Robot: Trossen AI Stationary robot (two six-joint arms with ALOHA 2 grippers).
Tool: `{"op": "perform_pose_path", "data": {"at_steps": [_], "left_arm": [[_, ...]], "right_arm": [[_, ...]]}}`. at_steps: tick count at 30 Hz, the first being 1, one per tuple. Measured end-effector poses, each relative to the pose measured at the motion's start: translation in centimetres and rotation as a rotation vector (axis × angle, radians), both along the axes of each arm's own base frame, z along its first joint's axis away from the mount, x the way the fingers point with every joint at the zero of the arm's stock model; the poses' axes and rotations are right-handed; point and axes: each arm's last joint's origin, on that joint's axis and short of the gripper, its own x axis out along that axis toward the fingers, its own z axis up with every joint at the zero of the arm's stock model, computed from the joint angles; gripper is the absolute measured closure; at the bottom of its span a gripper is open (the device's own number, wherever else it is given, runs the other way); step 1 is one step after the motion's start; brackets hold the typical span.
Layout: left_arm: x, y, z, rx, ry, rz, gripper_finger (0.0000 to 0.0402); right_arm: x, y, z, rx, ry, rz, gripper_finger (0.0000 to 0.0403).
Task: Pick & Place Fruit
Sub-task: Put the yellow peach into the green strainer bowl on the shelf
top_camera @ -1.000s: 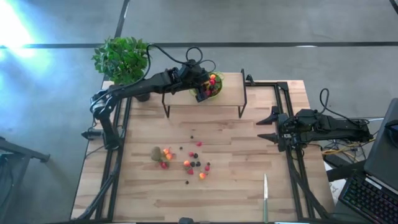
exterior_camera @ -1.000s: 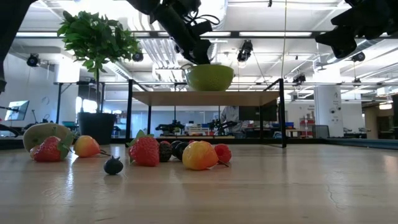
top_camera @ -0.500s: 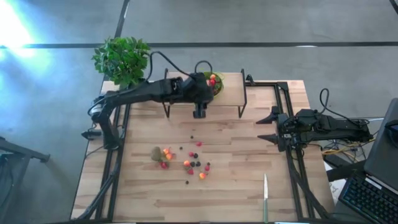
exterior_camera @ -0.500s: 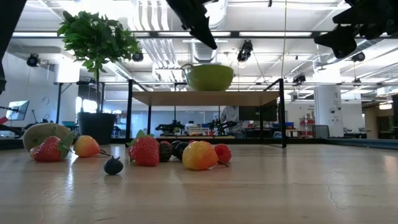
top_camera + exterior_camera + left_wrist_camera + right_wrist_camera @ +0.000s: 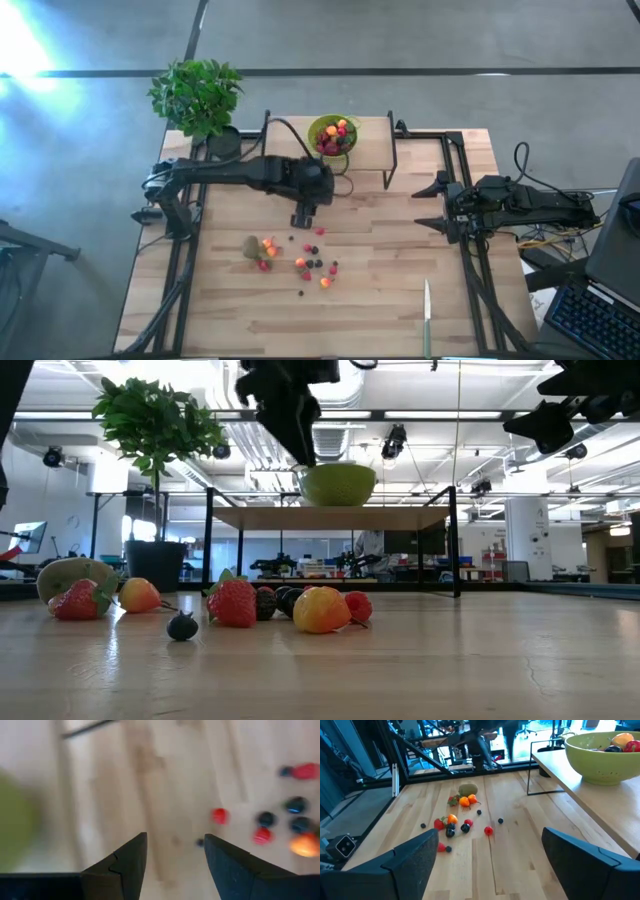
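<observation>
Wooden table [image 5: 380, 310] is holding loose fruit [image 5: 300, 262] at six o'clock of the lime-green bowl [image 5: 333, 135], itself partly filled. Left gripper [image 5: 299, 220] is hovering open and empty; right gripper [image 5: 432, 205] is waiting open at three o'clock.

The left arm stretches out from its base at the tabletop's left edge toward the middle, its wrist bent downward. The left gripper [image 5: 302, 218] hangs above the wood, fingers [image 5: 125, 865] parted with nothing between them. The right arm stays folded by the tabletop's right edge, and the right gripper [image 5: 432, 203] points inward with its fingers [image 5: 410, 860] spread wide and empty.
</observation>
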Motion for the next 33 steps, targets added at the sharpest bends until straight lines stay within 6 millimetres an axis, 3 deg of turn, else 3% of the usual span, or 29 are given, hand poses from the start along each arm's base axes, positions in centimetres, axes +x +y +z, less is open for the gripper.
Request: {"op": "perform_pose_path", "data": {"at_steps": [7,18,33], "left_arm": [[-0.6,-1.8,-3.5,-0.117,0.105,-0.053,0.0200],[-1.7,-5.0,-8.5,-0.192,0.207,-0.142,0.0200],[-2.7,-9.9,-12.0,-0.246,0.157,-0.316,0.0200]], "right_arm": [[0.0,0.0,0.0,0.000,0.000,0.000,0.0044],[0.0,0.0,0.0,0.000,0.000,0.000,0.0075],[0.0,0.0,0.0,0.000,0.000,0.000,0.0120]]}}
